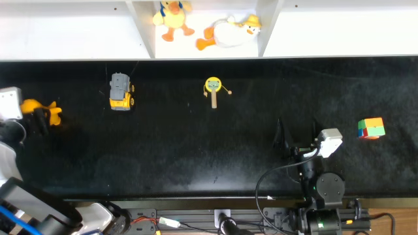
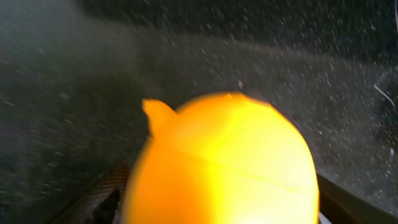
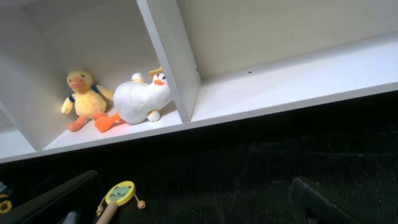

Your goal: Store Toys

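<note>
My left gripper (image 1: 40,117) is at the table's far left edge, shut on a yellow-orange soft toy (image 1: 31,106) that bulges out on both sides of the fingers. In the left wrist view the toy's round yellow body (image 2: 224,162) sits close between the dark fingers (image 2: 102,202), above the black table. My right gripper (image 1: 295,138) stands open near the table's front right, holding nothing. Its wrist view looks past the spread gripper (image 3: 193,190) toward the shelf. A yellow toy truck (image 1: 121,91), a yellow rattle drum (image 1: 213,87) and a multicoloured cube (image 1: 371,128) lie on the table.
A white shelf unit (image 1: 78,39) runs along the back edge. Its middle compartment holds a yellow duck plush (image 1: 173,16) and a white goose plush (image 1: 232,31). These are the duck (image 3: 84,99) and goose (image 3: 143,99) in the right wrist view, with the rattle (image 3: 119,194) nearer.
</note>
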